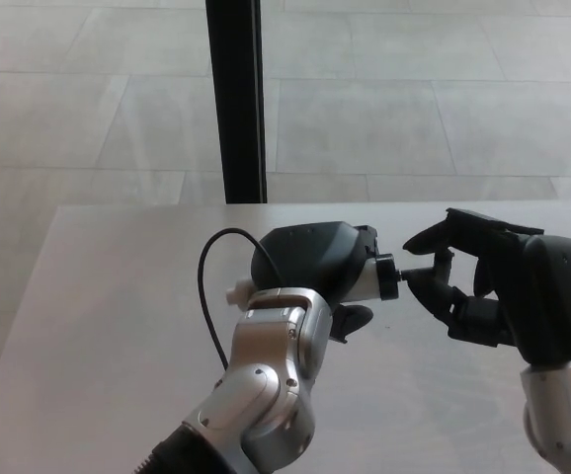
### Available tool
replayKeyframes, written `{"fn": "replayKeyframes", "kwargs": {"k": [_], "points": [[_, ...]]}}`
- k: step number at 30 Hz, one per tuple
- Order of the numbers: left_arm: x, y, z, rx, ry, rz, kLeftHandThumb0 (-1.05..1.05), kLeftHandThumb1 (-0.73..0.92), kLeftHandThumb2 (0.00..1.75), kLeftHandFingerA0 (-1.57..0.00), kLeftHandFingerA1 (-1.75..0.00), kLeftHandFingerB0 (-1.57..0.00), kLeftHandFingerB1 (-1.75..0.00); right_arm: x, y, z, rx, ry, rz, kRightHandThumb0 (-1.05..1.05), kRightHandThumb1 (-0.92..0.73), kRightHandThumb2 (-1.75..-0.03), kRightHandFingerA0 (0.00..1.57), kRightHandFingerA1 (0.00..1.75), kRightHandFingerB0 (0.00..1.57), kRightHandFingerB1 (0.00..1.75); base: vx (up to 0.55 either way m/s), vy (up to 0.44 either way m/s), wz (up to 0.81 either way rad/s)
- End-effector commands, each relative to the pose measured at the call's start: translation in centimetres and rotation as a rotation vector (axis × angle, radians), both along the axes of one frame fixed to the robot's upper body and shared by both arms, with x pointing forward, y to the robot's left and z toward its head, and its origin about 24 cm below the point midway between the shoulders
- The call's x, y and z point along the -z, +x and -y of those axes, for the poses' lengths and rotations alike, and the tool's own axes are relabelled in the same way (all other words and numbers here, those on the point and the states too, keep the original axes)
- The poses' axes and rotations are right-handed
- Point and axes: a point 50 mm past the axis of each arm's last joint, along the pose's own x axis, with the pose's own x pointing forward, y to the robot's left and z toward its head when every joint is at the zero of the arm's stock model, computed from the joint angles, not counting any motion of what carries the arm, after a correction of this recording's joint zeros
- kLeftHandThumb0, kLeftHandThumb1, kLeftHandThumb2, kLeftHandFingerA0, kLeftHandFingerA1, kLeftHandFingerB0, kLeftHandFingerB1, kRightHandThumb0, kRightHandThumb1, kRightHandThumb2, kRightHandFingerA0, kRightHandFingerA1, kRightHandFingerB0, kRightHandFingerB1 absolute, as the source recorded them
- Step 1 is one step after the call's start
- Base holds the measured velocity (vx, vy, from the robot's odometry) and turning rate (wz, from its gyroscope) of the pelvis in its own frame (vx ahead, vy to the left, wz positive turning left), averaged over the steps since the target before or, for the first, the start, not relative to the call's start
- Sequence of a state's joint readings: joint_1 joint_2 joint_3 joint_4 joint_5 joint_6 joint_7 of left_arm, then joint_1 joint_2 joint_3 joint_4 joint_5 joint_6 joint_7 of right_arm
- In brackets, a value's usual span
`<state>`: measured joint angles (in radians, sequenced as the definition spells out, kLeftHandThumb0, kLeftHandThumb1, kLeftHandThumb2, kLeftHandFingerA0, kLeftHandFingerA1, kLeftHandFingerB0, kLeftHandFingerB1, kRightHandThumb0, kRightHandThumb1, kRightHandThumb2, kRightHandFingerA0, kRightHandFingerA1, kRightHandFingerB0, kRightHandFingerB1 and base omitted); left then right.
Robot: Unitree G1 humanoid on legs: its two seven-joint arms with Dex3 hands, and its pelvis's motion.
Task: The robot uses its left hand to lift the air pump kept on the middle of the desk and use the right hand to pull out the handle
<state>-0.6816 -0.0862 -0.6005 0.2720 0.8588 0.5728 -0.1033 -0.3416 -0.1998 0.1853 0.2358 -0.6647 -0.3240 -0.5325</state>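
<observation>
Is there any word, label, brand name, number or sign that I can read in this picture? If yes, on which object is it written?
None: no readable text shows anywhere in the head view.
air pump: no lettering visible on the part that shows.
left hand and right hand: plain black, no markings.
desk: bare surface, no label.
black post and floor tiles behind the desk: no sign or number.
</observation>
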Motion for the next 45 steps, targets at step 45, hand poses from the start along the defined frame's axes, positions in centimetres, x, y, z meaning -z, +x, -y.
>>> {"fn": "replayKeyframes", "kwargs": {"k": [45], "points": [[-1.3, 0.2, 0.1, 0.015, -0.037, 0.03, -0.47, 0.91, 0.71, -0.82, -1.75, -0.74, -0.9, 0.1, 0.9, 1.4, 0.068, 0.037, -0.047, -0.29, -0.51, -1.03, 1.27, 1.35, 0.83, 0.85, 0.0, 0.0, 0.0]]}}
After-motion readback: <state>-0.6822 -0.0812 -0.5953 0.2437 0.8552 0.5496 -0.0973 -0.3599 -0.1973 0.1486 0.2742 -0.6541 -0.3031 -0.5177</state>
